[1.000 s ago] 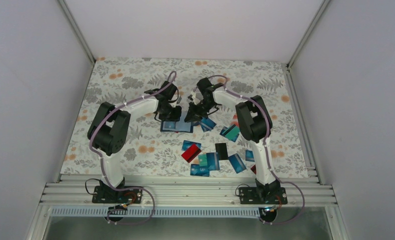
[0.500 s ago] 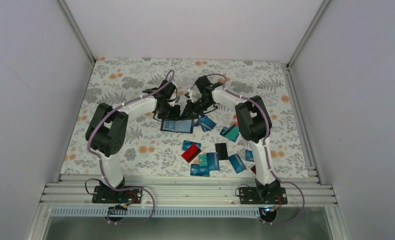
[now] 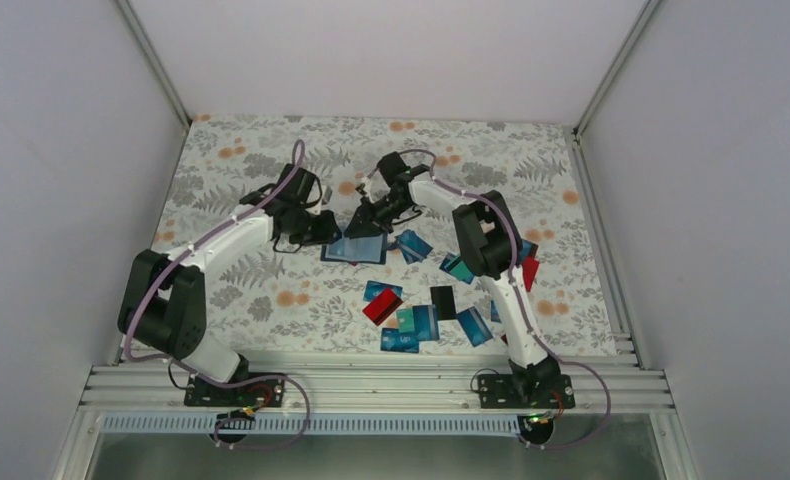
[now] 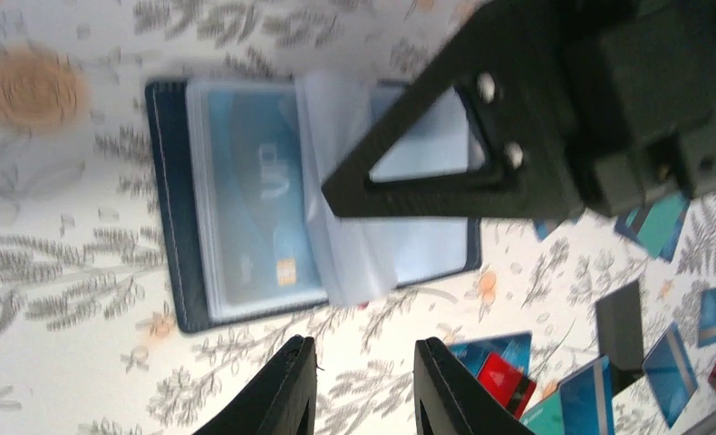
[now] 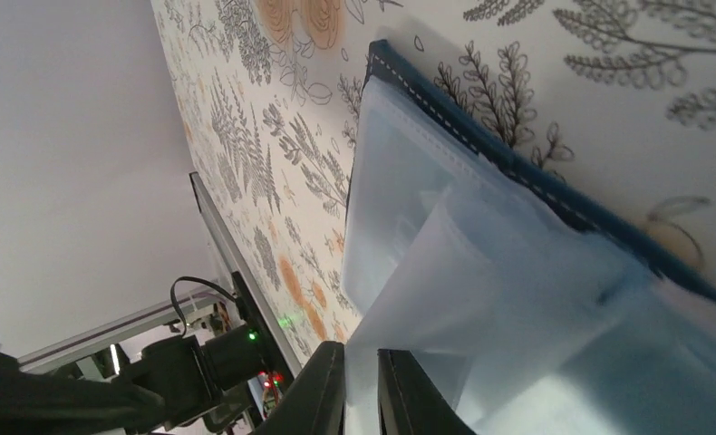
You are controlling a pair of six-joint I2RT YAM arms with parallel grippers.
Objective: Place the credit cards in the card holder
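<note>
A: Cards (image 3: 401, 340) up front, a loose scatter of blue and teal on the mat (image 3: 221, 170), right of centre. There's a red card (image 3: 381, 308) and a black card (image 3: 442, 300) in among them.

B: And just beyond that scatter?

A: The holder (image 3: 353, 251). It lies open and flat on the mat at mid-table, navy cover down and clear pockets up. The left pocket has a pale card (image 4: 255, 208) tucked inside.

B: Where's the left claw (image 4: 363, 343)?

A: It hangs above the left end of the holder, fingers spread a little with nothing between them. It's clear of the holder, not touching it.

B: The right one looks busier.

A: It is. The right claw (image 5: 362, 349) comes in from the far right, tilted down over the holder's right half. Its fingers are slightly apart around one clear sleeve (image 5: 445, 272), at its edge. That leaf stands up off the stack, curled, while the others lie flat beneath it.

B: Any loose card in either claw?

A: None that shows. The right claw has only plastic between its fingers, and the left has bare mat showing through the gap.

B: And past the holder?

A: Flowered mat running to the back wall.
</note>
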